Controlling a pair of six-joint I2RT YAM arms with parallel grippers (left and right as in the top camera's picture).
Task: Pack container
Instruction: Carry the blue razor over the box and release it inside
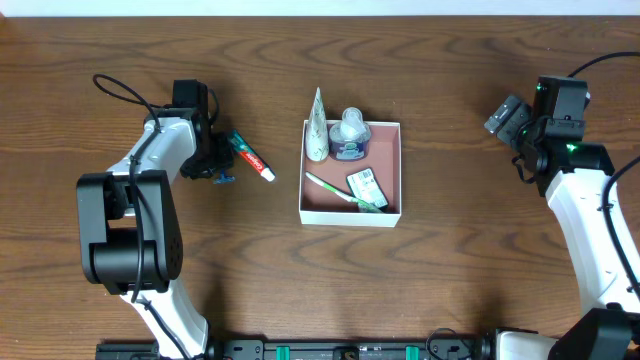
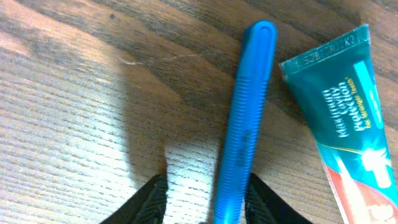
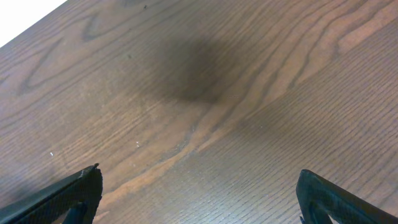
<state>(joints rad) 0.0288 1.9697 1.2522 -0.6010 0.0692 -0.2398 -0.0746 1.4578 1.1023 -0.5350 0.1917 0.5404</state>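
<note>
At the centre of the table (image 1: 450, 290) sits the container (image 1: 387, 150), a square, shallow, open box with thin white walls and a matte reddish-pink floor. At its 11 o'clock corner a pale green cone-shaped tube (image 1: 316, 128) leans with its tip past the rim. Just beside that stands a round tub (image 1: 350, 136) with a glossy clear lid. Toward 6 o'clock a slim green toothbrush (image 1: 333, 189) lies slantwise, and a small flat packet (image 1: 364, 183) with a printed label rests against it.

At 9 o'clock from the container, apart from it, a soft teal and red toothpaste tube (image 1: 251, 157) with a crimped end lies flat. Just beside it is a smooth blue plastic handle (image 2: 246, 112), ribbed along its middle and rounded at the end.

The left gripper (image 2: 208, 202) is low over that handle, its dark fingers a little apart on either side. Wood shows between one finger and the plastic, so it is not clamped. The right gripper (image 3: 198, 180), at 2 o'clock from the container and well apart from it, is spread wide with nothing between its fingers.

The table is dark brown wood with bold wavy grain, a low sheen and a few pale specks. A strip of white shows past its far edge.
</note>
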